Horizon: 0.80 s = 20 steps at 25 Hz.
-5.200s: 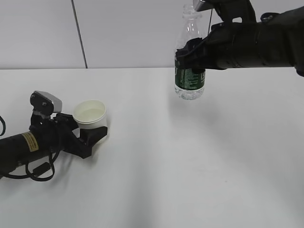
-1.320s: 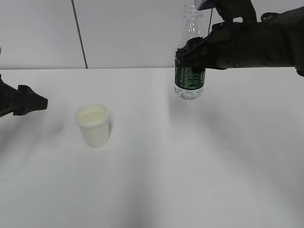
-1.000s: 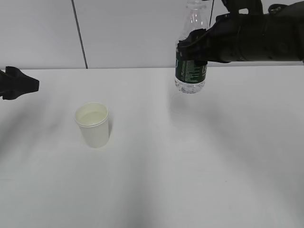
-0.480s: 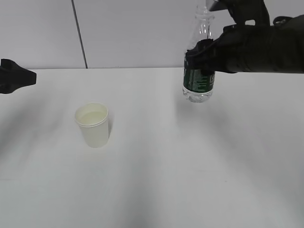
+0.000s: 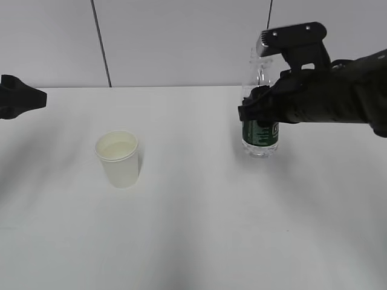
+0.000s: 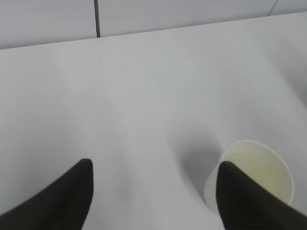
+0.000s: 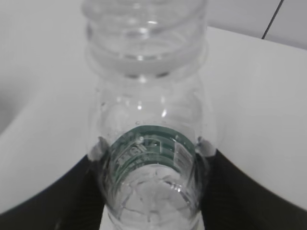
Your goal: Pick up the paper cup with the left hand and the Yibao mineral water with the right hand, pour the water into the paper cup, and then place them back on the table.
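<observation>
The white paper cup (image 5: 118,158) stands upright and free on the white table (image 5: 193,241), left of centre. My left gripper (image 5: 33,99) is at the far left edge, well away from the cup, open and empty. In the left wrist view its gripper (image 6: 153,191) has wide-apart fingers, and the cup (image 6: 259,175) shows behind the right finger (image 6: 240,199). My right gripper (image 5: 257,112) is shut on the Yibao mineral water bottle (image 5: 260,138), which is upright, capless and low, with its base still above the table. The right wrist view shows the bottle (image 7: 148,124) clamped between both fingers (image 7: 62,196).
A grey wall with a dark vertical seam (image 5: 101,42) runs behind the table. The right arm's bulky black body (image 5: 338,99) stretches in from the right edge above the tabletop.
My right gripper has carried the bottle a little way down towards the table. My left gripper has drawn back to the left edge and now holds still.
</observation>
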Available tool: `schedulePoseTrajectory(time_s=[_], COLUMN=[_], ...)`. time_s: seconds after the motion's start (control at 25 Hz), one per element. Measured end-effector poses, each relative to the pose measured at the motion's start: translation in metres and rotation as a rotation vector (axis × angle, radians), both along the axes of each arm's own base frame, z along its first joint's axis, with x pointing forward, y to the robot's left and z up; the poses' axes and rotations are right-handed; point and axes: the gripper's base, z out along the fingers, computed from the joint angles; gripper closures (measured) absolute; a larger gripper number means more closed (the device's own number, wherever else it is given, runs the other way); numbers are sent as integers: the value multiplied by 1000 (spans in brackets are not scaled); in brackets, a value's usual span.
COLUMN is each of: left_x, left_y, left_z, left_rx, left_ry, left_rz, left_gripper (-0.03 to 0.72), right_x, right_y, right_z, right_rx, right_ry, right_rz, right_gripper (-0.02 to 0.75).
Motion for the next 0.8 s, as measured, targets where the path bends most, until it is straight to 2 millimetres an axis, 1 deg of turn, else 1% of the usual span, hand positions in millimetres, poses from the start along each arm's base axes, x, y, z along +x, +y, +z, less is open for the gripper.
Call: schedulePoseTrajectory(time_s=[0.2,0.44,0.8], left_x=[0,0,0], left_y=[0,0,0], left_z=[0,0,0], left_rx=[0,0,1], left_ry=[0,0,0], left_rz=[0,0,1], left_gripper=[198,199,199], right_x=[6,10,10], right_y=[2,4,4], right_z=[-24,-41,-43], right_rx=[-53,-84,-93], right_ry=[54,94,98], right_rz=[16,21,24], right_gripper=[311,311,311])
